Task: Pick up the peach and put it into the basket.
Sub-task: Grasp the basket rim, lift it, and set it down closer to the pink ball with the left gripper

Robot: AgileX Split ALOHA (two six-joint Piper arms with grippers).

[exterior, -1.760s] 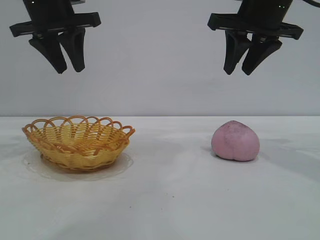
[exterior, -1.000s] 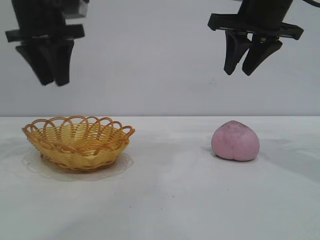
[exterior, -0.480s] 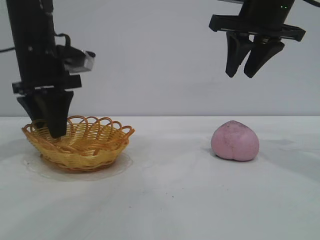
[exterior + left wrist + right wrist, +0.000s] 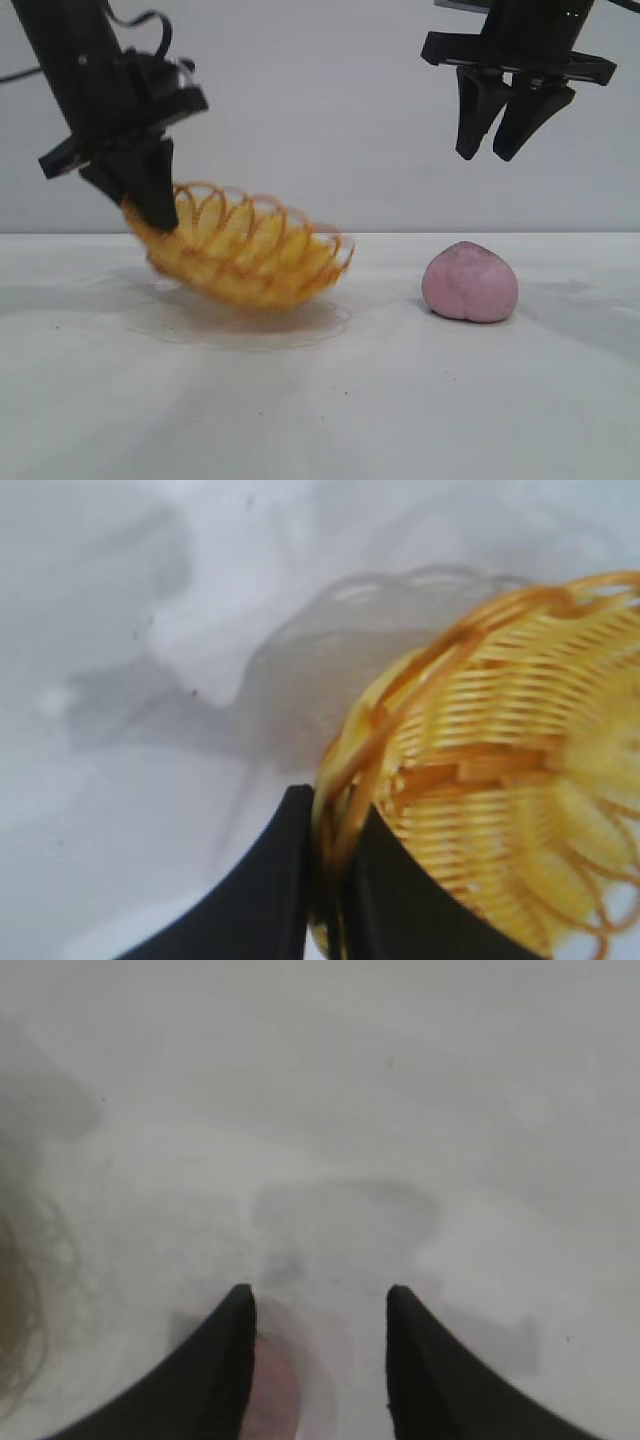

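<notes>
While the peach [image 4: 470, 283] rests untouched on the white surface [image 4: 400, 400], the right tool [image 4: 508, 152] hangs high over it with its fingers parted and nothing between them. Seen from the exterior camera, the peach lies at about six o'clock from that tool, a touch toward seven, so a near-vertical drop with a slight inward shift looks like what the pick calls for. Its rounded body sits wider than tall, crease facing the camera and its slightly pointed top up. In the right wrist view the peach [image 4: 272, 1400] shows only as a pink blur in the gap between the two fingertips, closer to the left one.

The left tool [image 4: 150, 215] is clamped on the looped rim of the wicker basket [image 4: 250, 255], tilting it up so its opening faces roughly two o'clock, toward the peach. The basket stands well apart from the peach, at its nine o'clock. The right arm is clearly the nearer one.
</notes>
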